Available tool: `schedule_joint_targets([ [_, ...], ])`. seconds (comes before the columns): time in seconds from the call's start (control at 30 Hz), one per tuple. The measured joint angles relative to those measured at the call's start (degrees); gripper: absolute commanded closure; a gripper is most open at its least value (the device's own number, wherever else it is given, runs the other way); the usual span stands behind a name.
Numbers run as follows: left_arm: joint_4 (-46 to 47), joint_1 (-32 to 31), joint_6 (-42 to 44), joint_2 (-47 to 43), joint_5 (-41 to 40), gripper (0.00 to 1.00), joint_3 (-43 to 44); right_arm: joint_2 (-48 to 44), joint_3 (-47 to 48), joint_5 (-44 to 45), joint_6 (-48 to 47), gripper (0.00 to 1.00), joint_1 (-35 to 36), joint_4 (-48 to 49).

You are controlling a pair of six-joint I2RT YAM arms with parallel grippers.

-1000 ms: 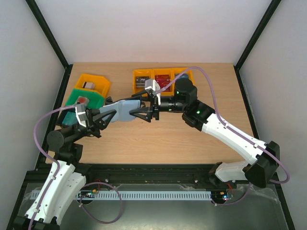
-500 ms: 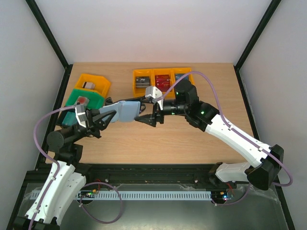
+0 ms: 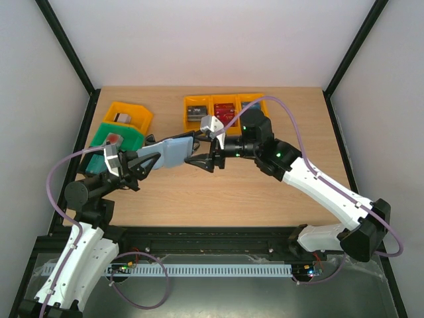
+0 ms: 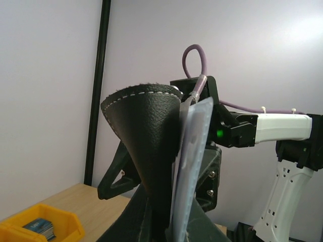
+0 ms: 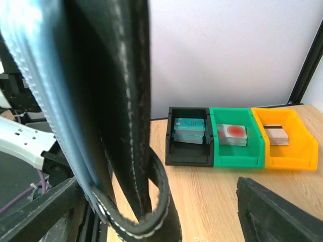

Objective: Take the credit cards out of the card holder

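- card holder [image 3: 175, 152] is off the table, held in the air over its left half, about midway between the near and far edges. the black outer face and grey-blue lining both show.
- left jaws are pressed together on the holder's left end, and the rest juts out toward the right arm.
- right jaws are spread wide with the holder's free end lying between them. cannot tell whether either finger touches the leather.
- no card edge reads clearly. a pale bluish sheet [image 4: 194, 146] stands along the lining in the left wrist view; card or pocket wall, cannot tell.
- step in hand, by my judgement: the right jaws find one card's exposed edge and pinch it alone.
- to do it well: come in along the pocket mouth and close on the thin card only, not on leather and lining together. then draw straight out in line with the pocket so it does not bind.
- risk: an off-line pull twists the holder in the left pinch, and catching the whole flap could drag it free.
- black bin [image 5: 189, 148], green bin [image 5: 234, 146] and orange bin [image 5: 285, 146] sit in a row by the table's left edge, with card stacks [image 5: 191, 130] inside. probably the drop spot.
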Motion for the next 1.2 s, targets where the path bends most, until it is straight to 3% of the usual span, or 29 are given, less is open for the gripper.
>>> schedule_joint_targets([
  [0.23,-0.02,0.00,0.00,0.00,0.02,0.98,-0.02,2.08,0.94,1.05,4.26,0.26,0.00,4.72],
  [0.5,0.09,0.00,0.00,0.00,0.02,0.98,-0.90,3.48,1.90,-0.72,6.25,0.14,0.09,7.54],
  [0.7,0.09,0.00,0.00,0.02,0.02,0.98,-1.05,5.95,3.76,-4.07,6.62,0.13,2.10,9.25],
  [0.8,0.13,0.00,-0.02,0.02,0.00,0.98,-1.25,6.62,4.20,-4.92,7.32,0.26,3.21,10.05],
  [0.93,0.17,0.00,-0.02,0.02,-0.04,0.98,-1.75,7.17,4.74,-4.87,8.39,0.56,4.15,11.32],
  [1.03,0.13,0.00,0.04,0.02,-0.46,0.97,-1.92,7.85,5.68,-4.72,9.07,0.85,4.26,11.43],
  [1.1,-0.04,0.11,0.31,0.00,-1.22,0.84,-1.97,7.96,5.90,-4.42,8.94,0.97,4.37,11.10],
  [1.2,-0.28,0.35,1.18,-0.11,-1.97,0.48,-2.27,7.87,6.14,-2.45,8.63,0.98,4.63,10.03],
])
